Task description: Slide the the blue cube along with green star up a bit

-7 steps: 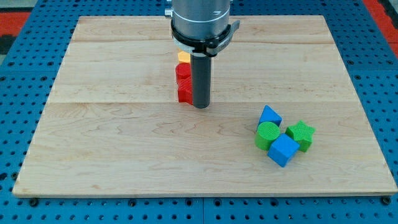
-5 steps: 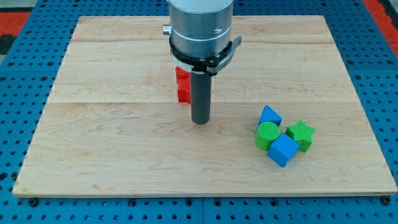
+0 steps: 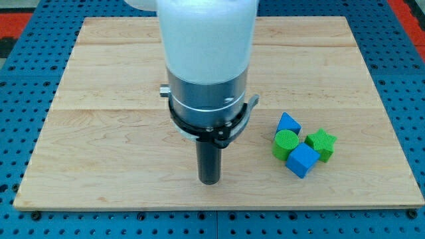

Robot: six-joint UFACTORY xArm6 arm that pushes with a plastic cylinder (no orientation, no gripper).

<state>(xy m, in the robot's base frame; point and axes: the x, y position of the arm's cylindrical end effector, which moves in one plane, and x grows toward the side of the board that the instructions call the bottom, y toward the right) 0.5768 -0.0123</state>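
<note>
My tip point(image 3: 210, 181), a bare rod with no pincer to spread or press, should round beneath the blue cube point(image 3: 302, 160) and green star point(image 3: 322, 143), then push squarely toward the view's top.

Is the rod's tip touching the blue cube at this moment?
Apart. The camera view shows bare wood between my tip and the blue cube, which sits to the view's right beside the green star.
</note>
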